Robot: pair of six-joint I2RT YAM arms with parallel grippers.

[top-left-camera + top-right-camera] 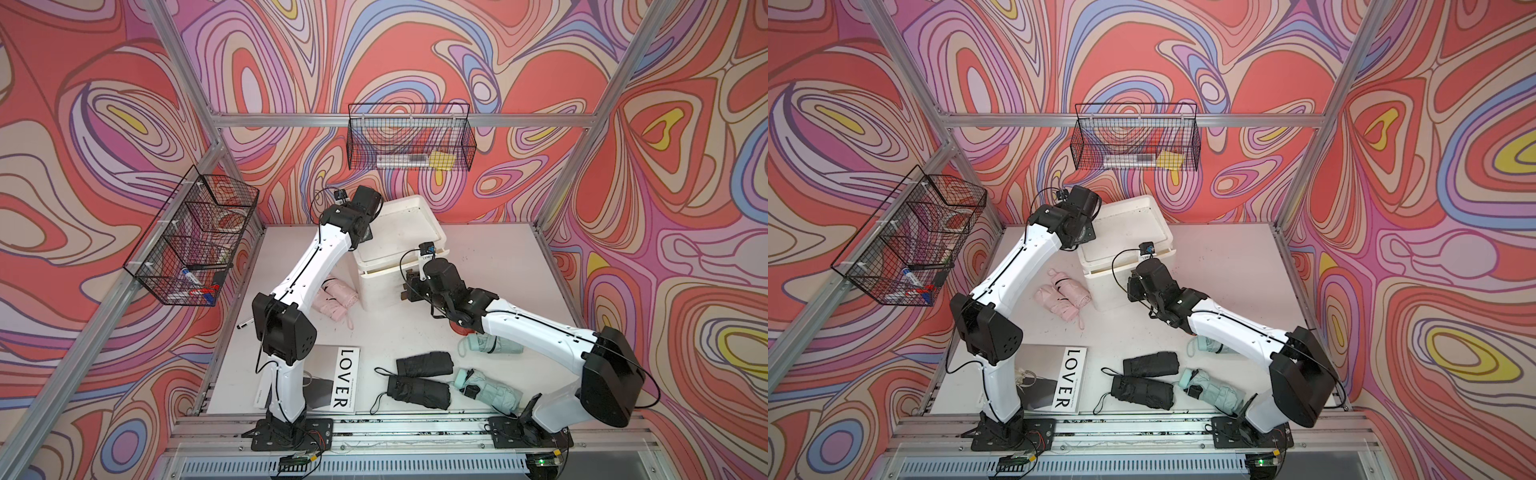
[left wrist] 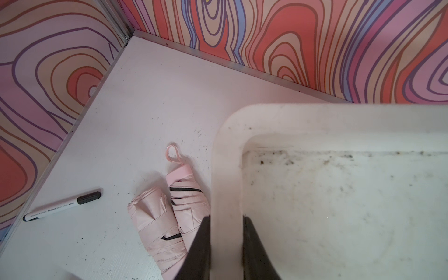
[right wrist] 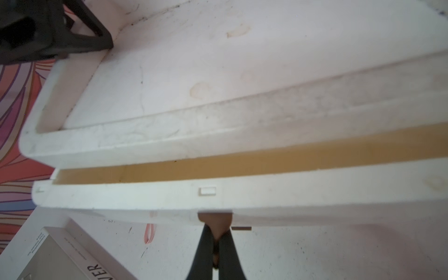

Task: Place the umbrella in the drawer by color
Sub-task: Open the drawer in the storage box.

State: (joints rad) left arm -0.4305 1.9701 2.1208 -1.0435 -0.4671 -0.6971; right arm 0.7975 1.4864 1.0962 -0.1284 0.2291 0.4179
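A white drawer unit (image 1: 401, 232) stands at the back of the table. My left gripper (image 2: 226, 218) is shut on its top rim (image 2: 225, 169), one finger on each side. My right gripper (image 3: 218, 234) is shut on the brown handle (image 3: 214, 220) of the top drawer (image 3: 145, 198), which stands slightly open with a tan gap (image 3: 242, 164) showing. Two folded pink umbrellas (image 1: 336, 299) lie to the unit's left. Two black umbrellas (image 1: 419, 376) and two mint green umbrellas (image 1: 486, 388) lie near the front, under the right arm.
Wire baskets hang on the left wall (image 1: 195, 241) and on the back wall (image 1: 411, 139). A marker pen (image 2: 61, 206) lies near the left wall. A "LOVER" book (image 1: 345, 380) lies at the front by the left arm's base. A red object (image 1: 460, 328) shows under the right forearm.
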